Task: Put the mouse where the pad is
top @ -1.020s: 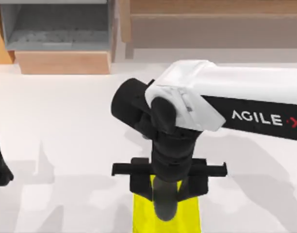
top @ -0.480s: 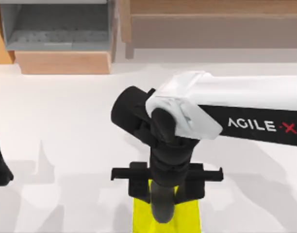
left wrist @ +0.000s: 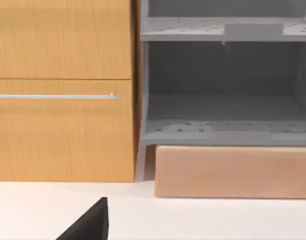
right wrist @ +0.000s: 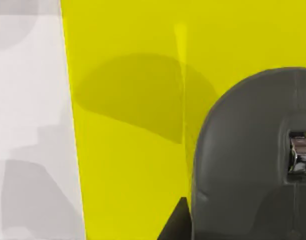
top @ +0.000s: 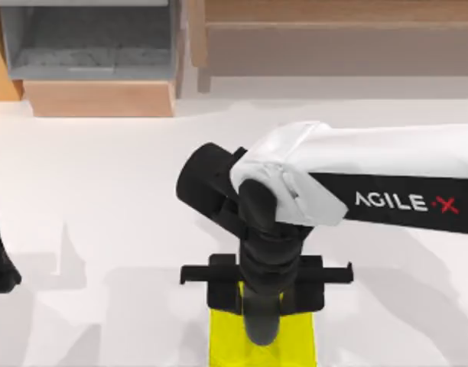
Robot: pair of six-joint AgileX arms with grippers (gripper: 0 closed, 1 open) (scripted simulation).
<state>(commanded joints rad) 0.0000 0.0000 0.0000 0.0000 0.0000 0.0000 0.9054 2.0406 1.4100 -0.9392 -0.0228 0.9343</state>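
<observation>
a dark grey mouse [right wrist: 248, 155] with a metallic scroll wheel [right wrist: 299, 152] hung over the yellow pad [right wrist: 128, 120]. its shadow fell on the pad, beside bare white table [right wrist: 28, 125].

Our right arm [top: 356, 176] hides much of the pad [top: 222, 340]; frame edges crop the pad and the mouse [right wrist: 253, 160].

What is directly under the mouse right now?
The yellow pad lies under the grey mouse, which throws a shadow onto it. The right gripper covers the mouse from above, so contact cannot be judged.
</observation>
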